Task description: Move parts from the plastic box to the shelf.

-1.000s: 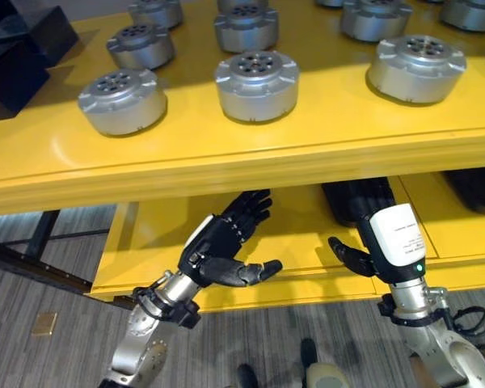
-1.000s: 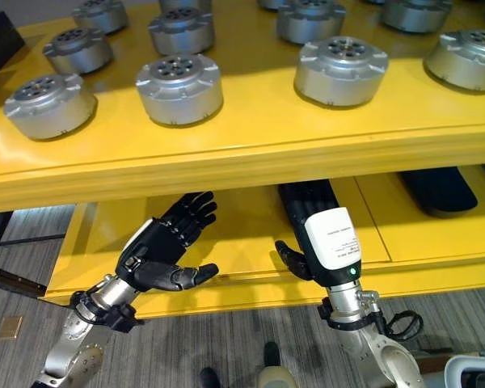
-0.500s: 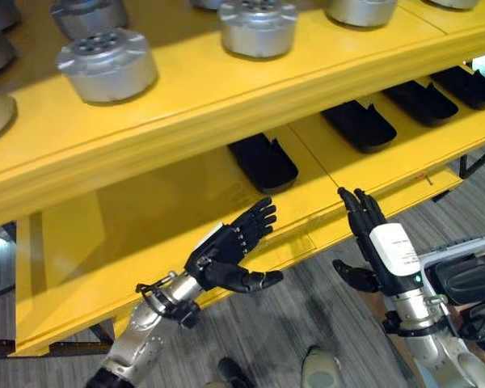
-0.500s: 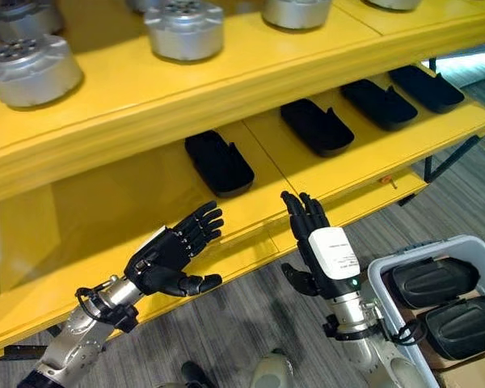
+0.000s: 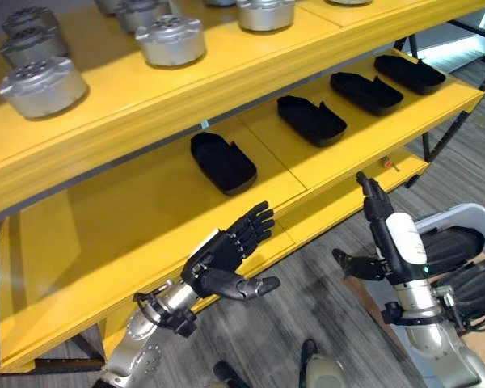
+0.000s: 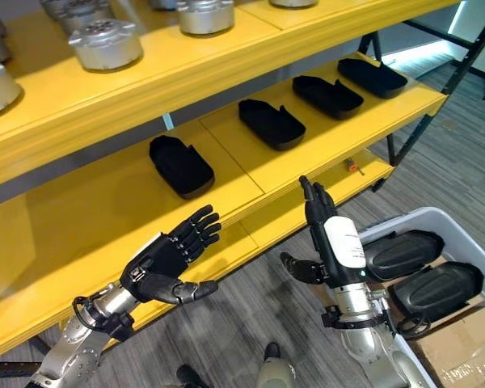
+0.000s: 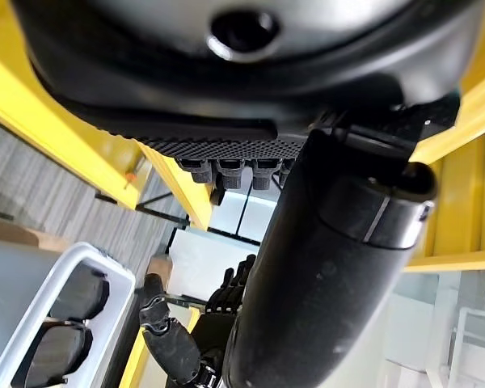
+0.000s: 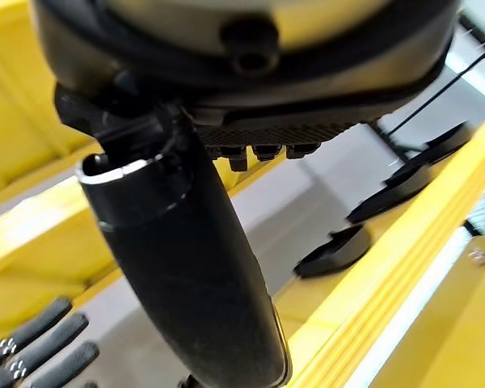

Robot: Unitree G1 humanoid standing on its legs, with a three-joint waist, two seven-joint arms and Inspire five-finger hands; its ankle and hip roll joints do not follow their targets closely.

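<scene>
Two empty hands are what you have as the view has swung right off the yellow shelf (image 6: pixel 226 174) toward the white plastic box (image 6: pixel 461 234) holding black parts (image 6: pixel 404 252): left hand (image 6: pixel 163 260) and right hand (image 6: pixel 327 234) both hang straight-fingered, so picking comes next.
</scene>
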